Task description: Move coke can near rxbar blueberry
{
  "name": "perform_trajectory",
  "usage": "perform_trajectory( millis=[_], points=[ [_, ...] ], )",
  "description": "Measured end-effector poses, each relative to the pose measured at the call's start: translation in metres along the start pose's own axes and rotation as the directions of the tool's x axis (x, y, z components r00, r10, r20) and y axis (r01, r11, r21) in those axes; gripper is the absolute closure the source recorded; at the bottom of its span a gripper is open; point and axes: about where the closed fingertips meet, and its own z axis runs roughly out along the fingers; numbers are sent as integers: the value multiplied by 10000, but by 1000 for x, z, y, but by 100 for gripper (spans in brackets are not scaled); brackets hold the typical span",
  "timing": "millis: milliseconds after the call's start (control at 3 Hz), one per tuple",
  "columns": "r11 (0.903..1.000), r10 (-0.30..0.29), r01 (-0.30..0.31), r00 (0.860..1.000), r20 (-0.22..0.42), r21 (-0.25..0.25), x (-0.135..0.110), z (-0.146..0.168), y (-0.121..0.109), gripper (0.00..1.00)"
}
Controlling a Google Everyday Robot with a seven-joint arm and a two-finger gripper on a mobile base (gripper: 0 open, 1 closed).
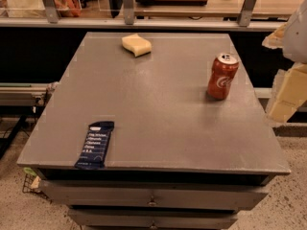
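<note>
At the right edge, near the coke can (222,75), the gripper (288,96) is cropped, its state unreadable.

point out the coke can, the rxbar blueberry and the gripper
coke can (222,76): camera view, on its red side wall.
rxbar blueberry (95,145): camera view, on the wrapper's middle.
gripper (287,95): camera view, on its pale body at the right edge.

There are one red cylindrical soda can (223,75), one flat navy-blue bar wrapper (95,144), one pale yellow sponge (136,44), and one hand (287,97) at the right edge.
</note>
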Motion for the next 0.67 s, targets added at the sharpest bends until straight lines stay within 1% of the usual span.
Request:
perform_trajectory(
  millis=[333, 667],
  points=[
    [10000, 0, 0, 10000, 1, 2, 0, 0, 0, 0],
    [9990, 411, -417, 9983, 406, 154, 12, 14, -14, 0]
  ],
)
